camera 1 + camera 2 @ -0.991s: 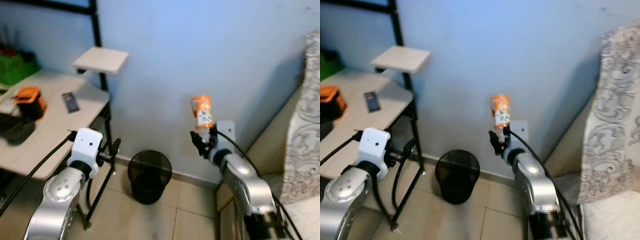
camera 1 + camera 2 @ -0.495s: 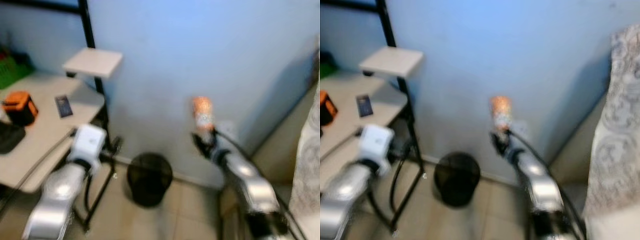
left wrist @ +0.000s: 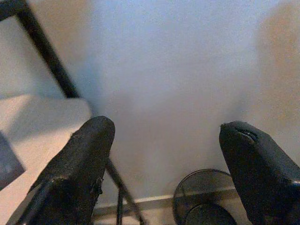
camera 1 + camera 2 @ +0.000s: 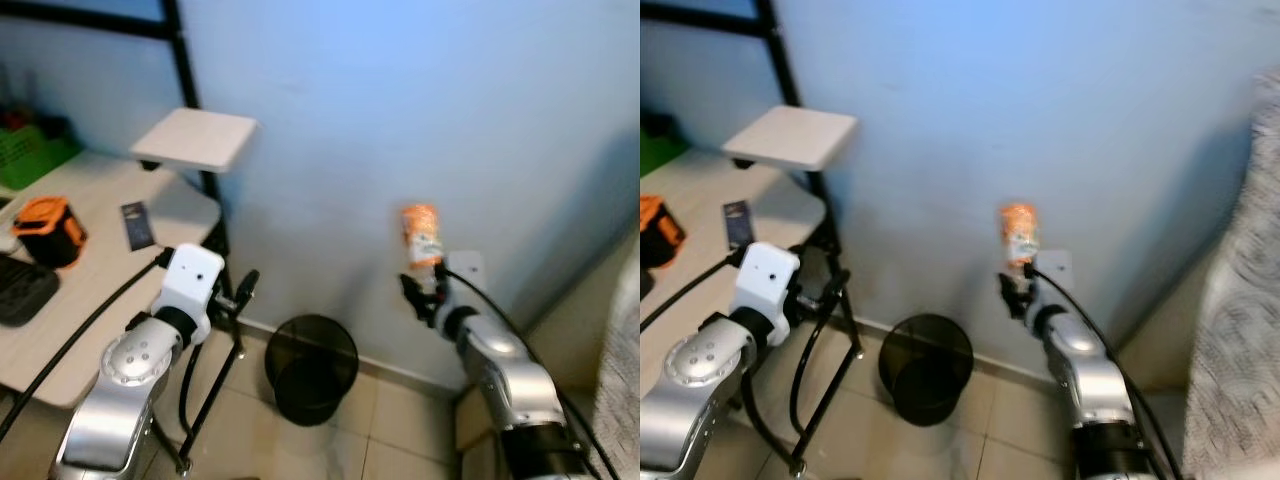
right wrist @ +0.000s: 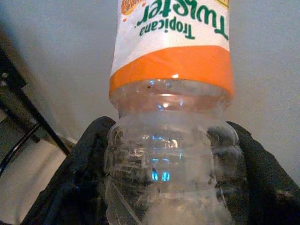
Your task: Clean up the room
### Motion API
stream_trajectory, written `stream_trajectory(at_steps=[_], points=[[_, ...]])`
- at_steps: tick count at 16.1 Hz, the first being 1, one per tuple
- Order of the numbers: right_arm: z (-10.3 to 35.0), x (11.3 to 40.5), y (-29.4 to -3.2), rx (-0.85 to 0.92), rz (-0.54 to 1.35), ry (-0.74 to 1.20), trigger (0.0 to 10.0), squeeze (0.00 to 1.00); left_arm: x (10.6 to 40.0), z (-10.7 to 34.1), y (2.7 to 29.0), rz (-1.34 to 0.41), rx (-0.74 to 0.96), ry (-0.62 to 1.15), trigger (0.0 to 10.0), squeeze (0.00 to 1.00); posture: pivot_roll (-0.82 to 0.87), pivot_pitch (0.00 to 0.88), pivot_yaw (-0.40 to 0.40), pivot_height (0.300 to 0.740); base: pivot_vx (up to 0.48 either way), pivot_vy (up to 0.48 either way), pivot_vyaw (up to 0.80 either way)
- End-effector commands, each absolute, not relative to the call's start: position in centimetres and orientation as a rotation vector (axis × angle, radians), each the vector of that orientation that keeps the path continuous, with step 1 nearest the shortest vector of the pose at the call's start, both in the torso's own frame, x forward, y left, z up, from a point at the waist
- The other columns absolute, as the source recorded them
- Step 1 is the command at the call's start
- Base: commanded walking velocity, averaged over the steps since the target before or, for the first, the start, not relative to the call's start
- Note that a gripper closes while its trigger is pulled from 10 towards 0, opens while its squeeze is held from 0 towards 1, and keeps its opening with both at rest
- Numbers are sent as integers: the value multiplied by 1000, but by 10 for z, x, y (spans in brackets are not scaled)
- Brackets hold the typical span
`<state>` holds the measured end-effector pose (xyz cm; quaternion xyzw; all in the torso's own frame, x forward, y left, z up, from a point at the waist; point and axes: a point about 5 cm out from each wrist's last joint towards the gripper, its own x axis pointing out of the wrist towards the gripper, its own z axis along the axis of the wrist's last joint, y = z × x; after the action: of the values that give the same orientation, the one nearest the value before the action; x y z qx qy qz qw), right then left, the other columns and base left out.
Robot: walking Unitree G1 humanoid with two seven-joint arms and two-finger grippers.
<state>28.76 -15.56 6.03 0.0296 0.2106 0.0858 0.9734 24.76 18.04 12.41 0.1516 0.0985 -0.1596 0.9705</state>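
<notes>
One blue wall [image 4: 400,100] fills the frame, tabletop [image 4: 90,270] left, black bin [image 4: 312,368] low centre; right gripper [image 4: 420,292] pinches a bottle [image 4: 423,236], left gripper [image 3: 164,154] spread.

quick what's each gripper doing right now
left gripper: open, holding nothing.
right gripper: shut on the plastic bottle.

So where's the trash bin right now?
In the left eye view the black mesh trash bin stands on the tiled floor against the blue wall, between the desk's black frame and the right tool holding the bottle.
</notes>
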Motion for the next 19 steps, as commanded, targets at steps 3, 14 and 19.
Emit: stream_trajectory(at_steps=[3, 14, 19], points=[[65, 293, -143, 14, 265, 397, 10000, 0, 248, 125, 182, -326, 319, 204, 10000, 0, 122, 0, -32, 740, 291, 0, 0], [35, 300, -125, -276, 581, 504, 10000, 0, 238, 114, 163, -699, 317, 319, 10000, 0, 114, 0, -26, 740, 159, 0, 218], [13, 305, -102, -406, 599, 635, 10000, 0, 237, 104, 166, -965, 468, 435, 10000, 0, 133, 0, -32, 740, 0, 0, 0]])
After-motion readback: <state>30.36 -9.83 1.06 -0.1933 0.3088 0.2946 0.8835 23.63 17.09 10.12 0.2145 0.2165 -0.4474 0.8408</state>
